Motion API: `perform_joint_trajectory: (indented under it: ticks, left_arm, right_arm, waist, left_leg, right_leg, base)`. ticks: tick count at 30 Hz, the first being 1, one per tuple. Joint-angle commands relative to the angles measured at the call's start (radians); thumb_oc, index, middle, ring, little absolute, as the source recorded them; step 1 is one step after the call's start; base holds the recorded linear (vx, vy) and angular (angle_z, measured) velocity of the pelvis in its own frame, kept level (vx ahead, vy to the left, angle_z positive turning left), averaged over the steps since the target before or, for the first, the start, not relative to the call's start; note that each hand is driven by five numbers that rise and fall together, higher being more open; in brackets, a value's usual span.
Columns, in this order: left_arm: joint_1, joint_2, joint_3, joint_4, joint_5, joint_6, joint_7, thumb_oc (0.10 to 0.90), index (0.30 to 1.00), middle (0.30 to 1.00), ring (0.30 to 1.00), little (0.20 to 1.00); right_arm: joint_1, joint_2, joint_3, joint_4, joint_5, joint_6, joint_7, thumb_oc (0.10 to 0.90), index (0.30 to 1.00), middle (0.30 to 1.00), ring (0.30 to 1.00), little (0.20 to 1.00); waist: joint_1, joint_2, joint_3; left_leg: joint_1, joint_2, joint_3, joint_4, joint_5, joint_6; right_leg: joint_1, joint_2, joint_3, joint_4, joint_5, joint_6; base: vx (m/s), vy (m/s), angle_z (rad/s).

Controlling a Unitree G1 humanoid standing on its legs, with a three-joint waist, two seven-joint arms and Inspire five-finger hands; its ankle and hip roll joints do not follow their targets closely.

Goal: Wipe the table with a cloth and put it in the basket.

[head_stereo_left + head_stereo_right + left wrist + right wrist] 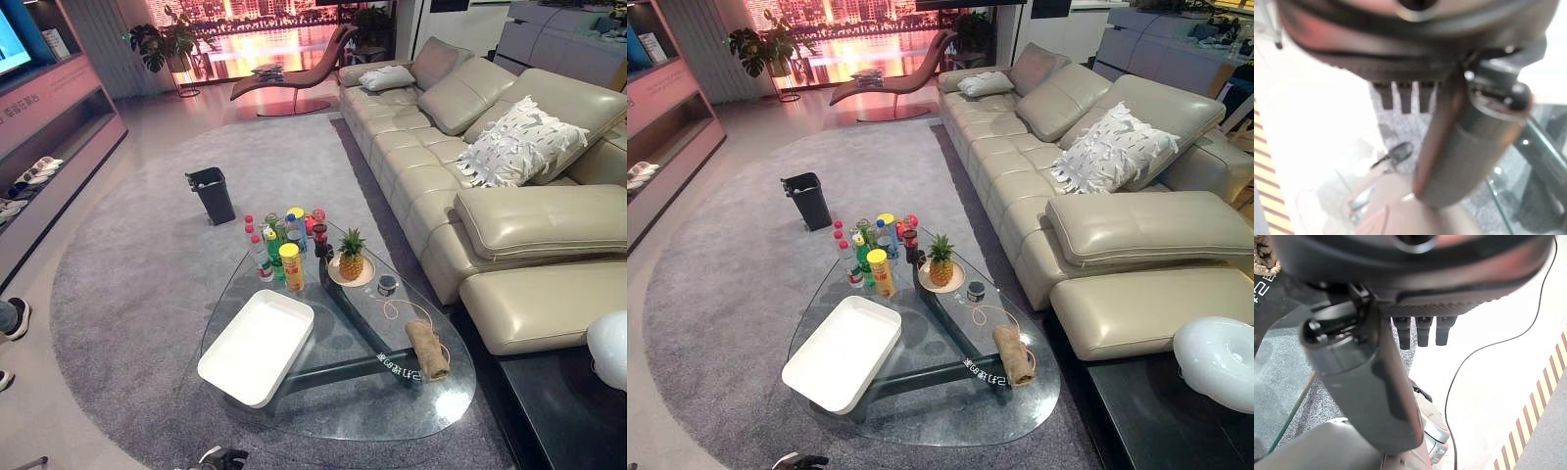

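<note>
Cloth lies rolled at the tabletop's right edge, untouched. White basket sits left of it. My left robot hand and right robot hand hang relaxed, empty. Risk: snagging the cord by the cloth, or hitting the bottles.

Head stereo pair plus two wrist cams.
Both eyes looked down from high, sharing table, sofa, rug; wrist cams sat close behind each hand, facing floorward.
</note>
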Motion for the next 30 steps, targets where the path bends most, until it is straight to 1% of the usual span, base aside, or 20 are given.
perform_joint_trajectory:
  ticks: [1, 11, 19, 21, 24, 25, 27, 28, 29, 30]
  left_arm:
    - [-0.086, -0.015, -0.033, 0.052, 0.001, 0.0, 0.0, 0.8, 0.9, 0.9, 0.9, 0.9]
    - [-0.069, -0.014, -0.029, 0.048, -0.012, 0.016, 0.011, 0.8, 0.9, 0.9, 0.9, 0.9]
    - [-0.064, -0.001, -0.021, 0.034, -0.076, 0.036, 0.032, 0.8, 0.9, 0.9, 0.9, 0.9]
    - [-0.092, 0.015, -0.013, 0.027, -0.132, 0.078, 0.026, 0.8, 0.9, 0.9, 0.9, 0.9]
    - [-0.127, 0.03, -0.002, 0.029, -0.177, 0.09, 0.015, 0.8, 0.9, 0.9, 0.9, 0.9]
    - [-0.143, 0.036, 0.007, 0.03, -0.212, 0.091, 0.021, 0.8, 0.9, 0.9, 0.9, 0.9]
    - [-0.162, 0.043, 0.021, 0.028, -0.255, 0.085, 0.039, 0.8, 0.9, 0.9, 0.9, 0.9]
    - [-0.202, 0.06, 0.052, 0.019, -0.338, 0.064, 0.069, 0.8, 0.9, 0.9, 0.9, 0.9]
    - [-0.221, 0.067, 0.071, 0.008, -0.391, 0.044, 0.074, 0.8, 0.9, 0.9, 0.9, 0.9]
    - [-0.225, 0.071, 0.072, 0.005, -0.401, 0.032, 0.074, 0.8, 0.9, 0.9, 0.9, 0.9]
  right_arm:
    - [-0.091, 0.011, 0.022, 0.046, 0.017, 0.003, -0.008, 0.8, 0.9, 0.9, 0.9, 0.9]
    - [-0.08, 0.007, 0.021, 0.042, 0.01, 0.006, -0.007, 0.8, 0.9, 0.9, 0.9, 0.9]
    - [-0.088, -0.023, 0.025, 0.028, 0.023, 0.033, -0.008, 0.8, 0.9, 0.9, 0.9, 0.9]
    - [-0.118, -0.048, 0.033, 0.025, 0.036, 0.064, -0.009, 0.8, 0.9, 0.9, 0.9, 0.9]
    - [-0.153, -0.064, 0.033, 0.023, 0.048, 0.075, -0.013, 0.8, 0.9, 0.9, 0.9, 0.9]
    - [-0.169, -0.069, 0.033, 0.021, 0.053, 0.082, -0.014, 0.8, 0.9, 0.9, 0.9, 0.9]
    - [-0.185, -0.075, 0.036, 0.02, 0.068, 0.083, -0.018, 0.8, 0.9, 0.9, 0.9, 0.9]
    - [-0.213, -0.088, 0.034, 0.017, 0.093, 0.077, -0.034, 0.8, 0.9, 0.9, 0.9, 0.9]
    - [-0.227, -0.099, 0.027, 0.014, 0.116, 0.07, -0.051, 0.8, 0.9, 0.9, 0.9, 0.9]
    - [-0.23, -0.105, 0.024, 0.01, 0.122, 0.064, -0.057, 0.8, 0.9, 0.9, 0.9, 0.9]
  waist:
    - [0.008, -0.04, 0.054]
    - [0.006, -0.036, 0.066]
    - [0.005, -0.024, 0.114]
    - [0.001, -0.012, 0.169]
    - [-0.005, -0.002, 0.212]
    - [-0.007, 0.0, 0.227]
    - [-0.008, 0.001, 0.244]
    - [-0.007, 0.001, 0.277]
    - [-0.003, 0.002, 0.298]
    - [-0.001, 0.002, 0.307]
  left_leg:
    - [0.04, -0.003, -0.021, 0.001, -0.029, -0.006]
    - [0.026, -0.006, -0.024, 0.001, -0.024, -0.006]
    - [-0.042, -0.006, -0.039, 0.001, 0.0, -0.008]
    - [-0.11, -0.009, -0.049, 0.001, 0.023, -0.009]
    - [-0.169, -0.013, -0.056, 0.001, 0.04, -0.007]
    - [-0.192, -0.014, -0.057, 0.001, 0.046, -0.007]
    - [-0.213, -0.017, -0.059, 0.001, 0.051, -0.006]
    - [-0.255, -0.026, -0.071, 0.001, 0.057, -0.003]
    - [-0.28, -0.033, -0.083, 0.001, 0.06, -0.002]
    - [-0.289, -0.035, -0.086, 0.001, 0.063, -0.003]
  right_leg:
    - [-0.01, -0.049, 0.0, 0.004, 0.048, 0.045]
    - [-0.025, -0.048, 0.003, 0.004, 0.054, 0.045]
    - [-0.088, -0.046, 0.012, 0.004, 0.07, 0.042]
    - [-0.156, -0.045, 0.017, 0.004, 0.086, 0.035]
    - [-0.218, -0.039, 0.026, 0.004, 0.1, 0.029]
    - [-0.241, -0.036, 0.03, 0.004, 0.105, 0.027]
    - [-0.266, -0.032, 0.035, 0.004, 0.111, 0.025]
    - [-0.313, -0.024, 0.045, 0.004, 0.119, 0.02]
    - [-0.337, -0.021, 0.05, 0.004, 0.124, 0.017]
    - [-0.345, -0.022, 0.047, 0.005, 0.126, 0.017]
  base:
    - [0.0, 0.0, 0.0]
    - [0.0, 0.0, 0.0]
    - [-0.03, 0.013, 0.0]
    - [-0.18, 0.069, -0.03]
    - [-0.14, 0.041, 0.01]
    - [-0.09, 0.022, 0.02]
    - [-0.11, 0.019, -0.01]
    - [-0.15, 0.029, -0.03]
    - [-0.15, 0.03, -0.02]
    - [-0.07, 0.023, 0.01]
